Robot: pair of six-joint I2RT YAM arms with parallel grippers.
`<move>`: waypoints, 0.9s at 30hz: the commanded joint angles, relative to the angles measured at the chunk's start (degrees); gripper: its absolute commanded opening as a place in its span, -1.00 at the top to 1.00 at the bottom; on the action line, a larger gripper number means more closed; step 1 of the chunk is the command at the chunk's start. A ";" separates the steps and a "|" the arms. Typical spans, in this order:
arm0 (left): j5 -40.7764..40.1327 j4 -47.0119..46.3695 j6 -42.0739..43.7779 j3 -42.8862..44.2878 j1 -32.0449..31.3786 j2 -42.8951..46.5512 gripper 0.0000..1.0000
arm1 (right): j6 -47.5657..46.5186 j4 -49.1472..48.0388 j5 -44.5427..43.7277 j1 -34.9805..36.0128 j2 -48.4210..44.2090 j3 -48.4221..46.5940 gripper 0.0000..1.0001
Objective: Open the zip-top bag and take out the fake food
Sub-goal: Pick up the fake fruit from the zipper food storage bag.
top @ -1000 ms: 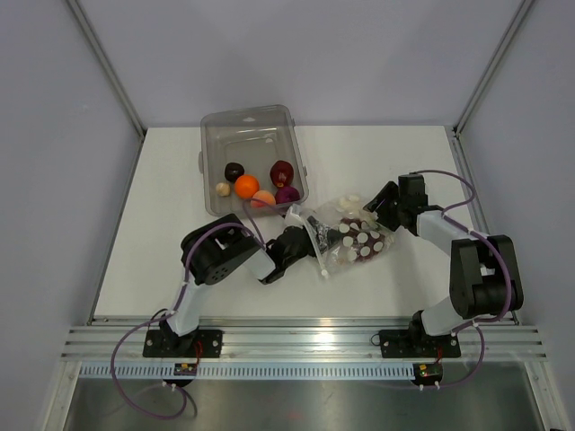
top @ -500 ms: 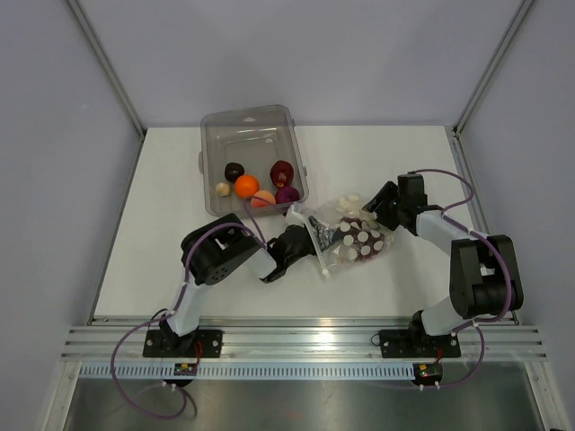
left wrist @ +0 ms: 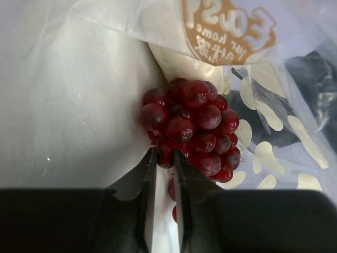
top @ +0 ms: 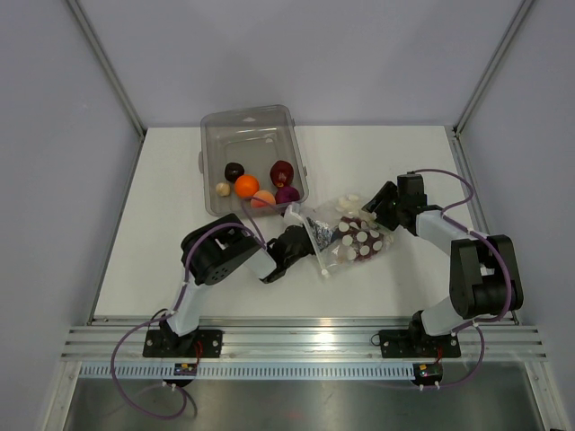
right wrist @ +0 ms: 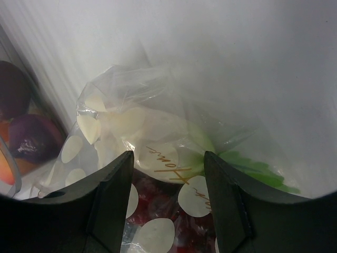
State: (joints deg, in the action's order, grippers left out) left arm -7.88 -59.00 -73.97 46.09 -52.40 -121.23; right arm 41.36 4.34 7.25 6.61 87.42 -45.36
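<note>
From above, the zip-top bag (top: 352, 241) lies on the desk (top: 395, 162), left tool (top: 308, 235) at its 9 o'clock, right tool (top: 377, 211) at 2. Left wrist: tool narrowed to a slit beside the grapes (left wrist: 192, 126) (pinching film? cannot tell). Right wrist: tool wide astride the bag; unheld, the bag may drag.

Bright, even overhead light, soft shadows in the top view. Wrist views are blurred up close (the right one hazy, perhaps from glare); small glints on the grapes (left wrist: 192, 129).
</note>
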 commanded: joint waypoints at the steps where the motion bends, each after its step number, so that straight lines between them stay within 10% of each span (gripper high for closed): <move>1: -3.89 -0.94 1.64 -0.21 -0.24 2.14 0.76 | -0.58 -0.91 2.07 0.60 -0.41 -1.39 -0.26; 4: -6.09 -0.84 0.59 -1.78 -0.16 3.45 1.00 | -0.50 -0.91 2.07 0.60 -0.58 -1.31 -0.26; 27: -3.11 10.56 6.03 1.81 0.63 9.70 1.00 | -5.24 4.10 -2.33 1.65 -15.78 1.59 -0.60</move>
State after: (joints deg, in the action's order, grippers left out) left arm -11.33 -49.30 -70.24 45.23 -52.18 -114.06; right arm 38.50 7.64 6.04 7.11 73.49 -44.40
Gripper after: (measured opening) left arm 0.012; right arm 0.791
